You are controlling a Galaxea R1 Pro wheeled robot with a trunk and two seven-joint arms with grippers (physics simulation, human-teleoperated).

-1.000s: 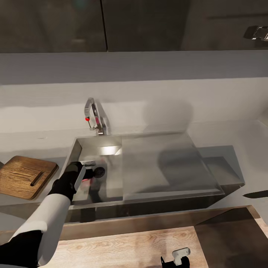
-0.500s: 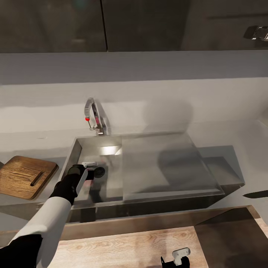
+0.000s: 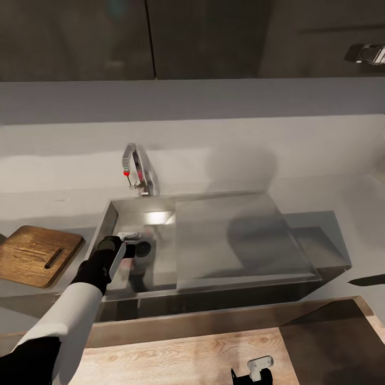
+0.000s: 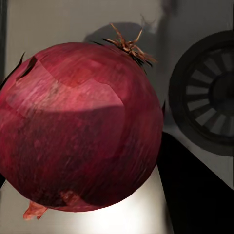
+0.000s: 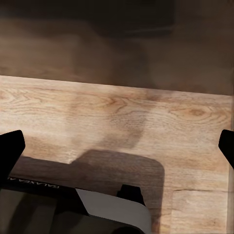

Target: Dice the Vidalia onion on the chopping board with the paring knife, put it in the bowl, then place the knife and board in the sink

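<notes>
Grey table (image 3: 64,187) holds the sink (image 3: 299,267), where the left gripper (image 3: 124,247), seemingly spread, flanks the onion (image 4: 80,126); chopping board (image 3: 32,254) at nine o'clock.

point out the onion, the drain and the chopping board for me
onion (image 4: 80,126), left wrist view, middle of its red skin
drain (image 4: 209,97), left wrist view, slotted grate
chopping board (image 3: 32,254), head view, wood beside the handle hole
</notes>
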